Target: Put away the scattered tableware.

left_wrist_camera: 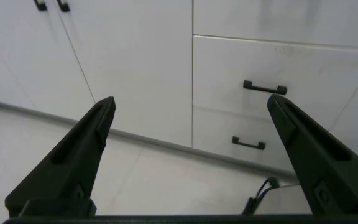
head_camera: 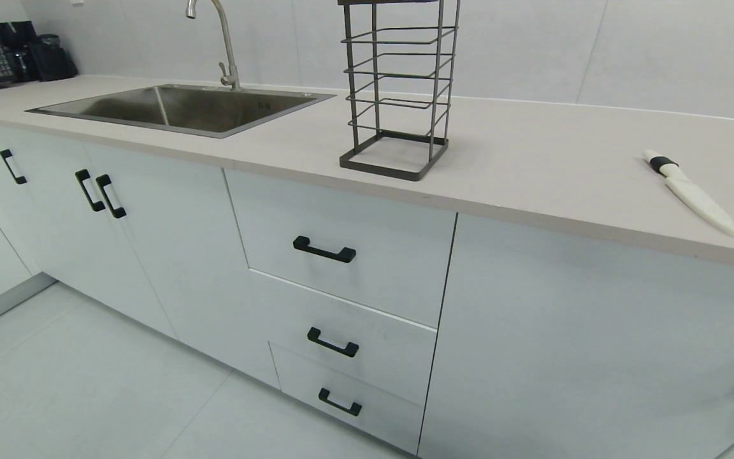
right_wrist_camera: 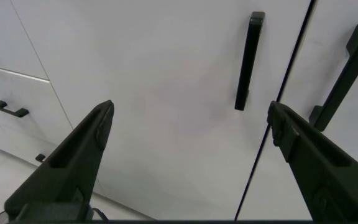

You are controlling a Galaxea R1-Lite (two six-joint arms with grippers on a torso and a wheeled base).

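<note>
1. Worktop (head_camera: 532, 146): pale, running along the wall above white cabinets.
2. White knife (head_camera: 692, 191): lies flat on the worktop at the robot's right, near the front edge. It has a black band near the handle end, and the tip points toward the front edge and to the right. Nothing touches it.
3. Wire rack (head_camera: 399, 95): dark metal, standing upright on the worktop near the middle, well apart from the knife. No item is seen in its tiers.
4. Sink (head_camera: 182, 108): steel basin set into the worktop to the left of the rack, with a faucet (head_camera: 223, 44) at its back rim.
5. Drawers (head_camera: 341, 280): three stacked below the rack, all closed, each with a black handle.
6. Left pincer (left_wrist_camera: 191, 102): fingers spread wide apart, holding nothing. It is low, facing the lower drawer fronts and the floor.
7. Right pincer (right_wrist_camera: 191, 107): fingers spread wide apart, holding nothing. It faces closed cabinet doors with vertical black handles (right_wrist_camera: 248, 60).
</note>
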